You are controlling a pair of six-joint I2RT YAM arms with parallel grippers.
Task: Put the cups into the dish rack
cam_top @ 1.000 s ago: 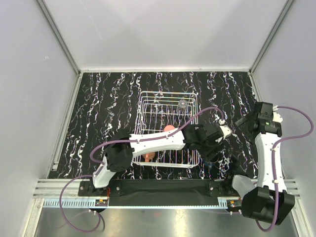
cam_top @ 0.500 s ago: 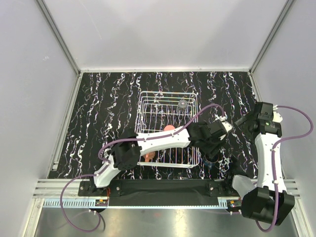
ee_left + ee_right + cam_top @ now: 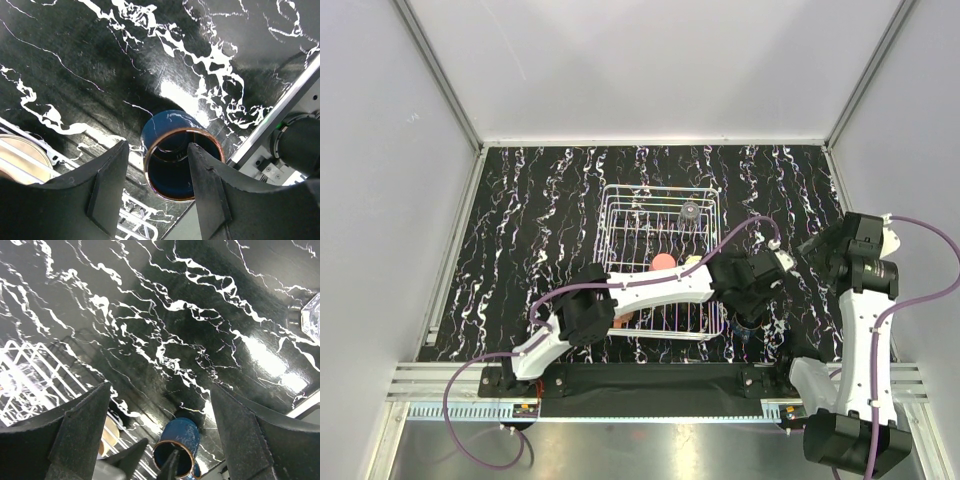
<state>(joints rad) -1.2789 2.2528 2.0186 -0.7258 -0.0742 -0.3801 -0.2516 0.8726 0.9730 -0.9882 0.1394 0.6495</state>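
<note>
From above, you see the dish rack already holding a clear glass, a pink cup and an orange one, so you are partway.

Left wrist: your left gripper stands open astride the upright, glossy blue cup with a coppery rim, on the table beside the rack and not yet clamped.

Right wrist: your right gripper gapes empty, and another glass waits outside the rack.

— What crowds the dark blue cup?
— I see the dish rack corner just left of it and the counter edge rail near in front. My left gripper hangs over it, fingers apart.
— Room over the rack?
— My left arm bars the front half. The far half is open from above, apart from a clear glass.
</note>
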